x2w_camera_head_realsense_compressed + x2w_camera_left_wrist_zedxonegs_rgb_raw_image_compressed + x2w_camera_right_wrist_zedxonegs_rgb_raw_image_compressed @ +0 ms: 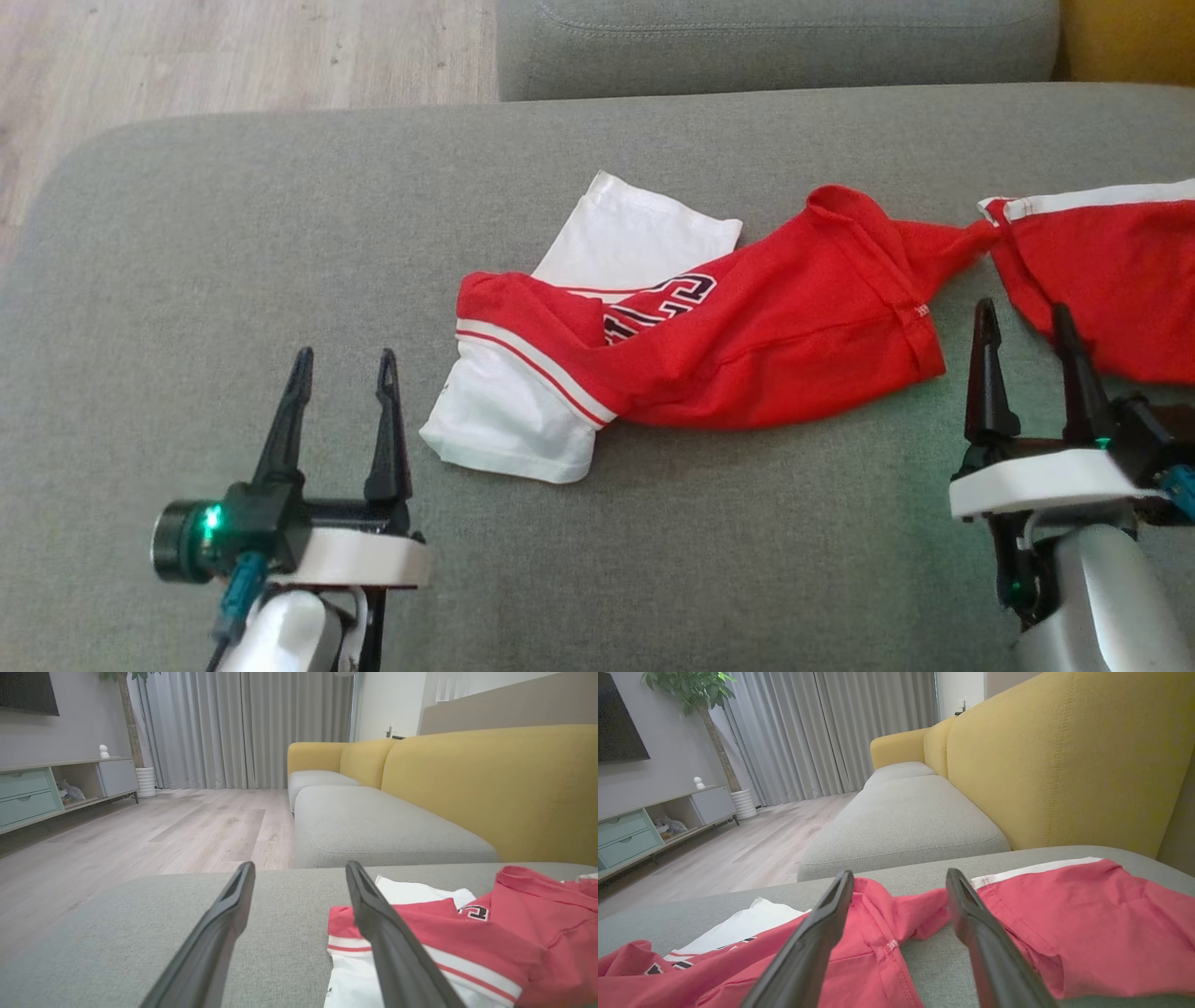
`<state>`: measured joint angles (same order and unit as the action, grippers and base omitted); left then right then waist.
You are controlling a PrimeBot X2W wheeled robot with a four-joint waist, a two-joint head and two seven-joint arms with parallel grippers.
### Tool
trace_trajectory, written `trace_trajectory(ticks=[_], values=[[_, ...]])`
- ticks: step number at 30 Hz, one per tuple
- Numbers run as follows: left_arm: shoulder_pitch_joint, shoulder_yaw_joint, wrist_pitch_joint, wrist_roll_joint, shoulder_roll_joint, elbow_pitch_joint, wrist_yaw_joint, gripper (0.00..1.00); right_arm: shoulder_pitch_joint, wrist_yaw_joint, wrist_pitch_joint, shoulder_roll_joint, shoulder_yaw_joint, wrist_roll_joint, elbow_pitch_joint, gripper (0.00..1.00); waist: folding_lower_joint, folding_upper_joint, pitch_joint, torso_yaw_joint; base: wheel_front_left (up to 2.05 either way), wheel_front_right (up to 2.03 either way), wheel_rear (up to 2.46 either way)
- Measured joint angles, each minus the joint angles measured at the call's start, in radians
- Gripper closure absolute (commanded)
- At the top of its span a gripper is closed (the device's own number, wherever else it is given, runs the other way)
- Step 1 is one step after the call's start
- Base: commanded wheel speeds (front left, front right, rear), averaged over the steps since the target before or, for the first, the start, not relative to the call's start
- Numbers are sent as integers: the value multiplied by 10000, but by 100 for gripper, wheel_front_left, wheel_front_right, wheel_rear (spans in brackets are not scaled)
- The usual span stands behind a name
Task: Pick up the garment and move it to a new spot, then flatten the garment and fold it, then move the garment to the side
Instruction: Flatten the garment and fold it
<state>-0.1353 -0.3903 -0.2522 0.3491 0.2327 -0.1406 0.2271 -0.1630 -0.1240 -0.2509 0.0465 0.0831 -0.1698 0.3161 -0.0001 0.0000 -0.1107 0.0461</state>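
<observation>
**A:** Both arms are poised over the grey cushion (233, 233), and the garment (747, 345) lies crumpled across its middle, running off toward the right edge of the head view.

**B:** The left gripper (344, 359) sits just off the white hem, fingers spread with nothing between them. The right gripper (1025, 313) is the same: fingers released, parked close by the twisted red neck of cloth.

**A:** So the pickup hasn't begun, I'd say. How do you play it?

**B:** Two grips, well apart. Left takes the white corner nearest it, and right takes the red cloth beside the twist. Both pinch through all the layers, then lift level together so nothing drags or tightens that twist.

**A:** And the count?

**B:** One garment, as far as I can judge. The red piece at right seems joined through the twist, though I can't be sure. Two grippers, two fingers each.
</observation>
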Motion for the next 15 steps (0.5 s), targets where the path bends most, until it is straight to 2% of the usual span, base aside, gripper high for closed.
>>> trace_trajectory(ticks=[5, 11, 15], values=[[-33, -368, 360, 6, 2, -876, -428, 0, -3, 0, 0, 0, -59, 40, 0, 0, 0, 0, -130, -71, 0, 0, 0], [-602, -790, 1726, 36, 73, -2307, -886, 0, -47, 0, 0, 0, -173, 38, 35, 0, 1, 0, -349, -287, 0, 0, 0], [-870, -892, 2182, 121, 79, -2932, -949, 0, -114, 0, 0, 0, -161, 36, 48, 0, 2, 0, -518, -484, 0, 0, 0]])
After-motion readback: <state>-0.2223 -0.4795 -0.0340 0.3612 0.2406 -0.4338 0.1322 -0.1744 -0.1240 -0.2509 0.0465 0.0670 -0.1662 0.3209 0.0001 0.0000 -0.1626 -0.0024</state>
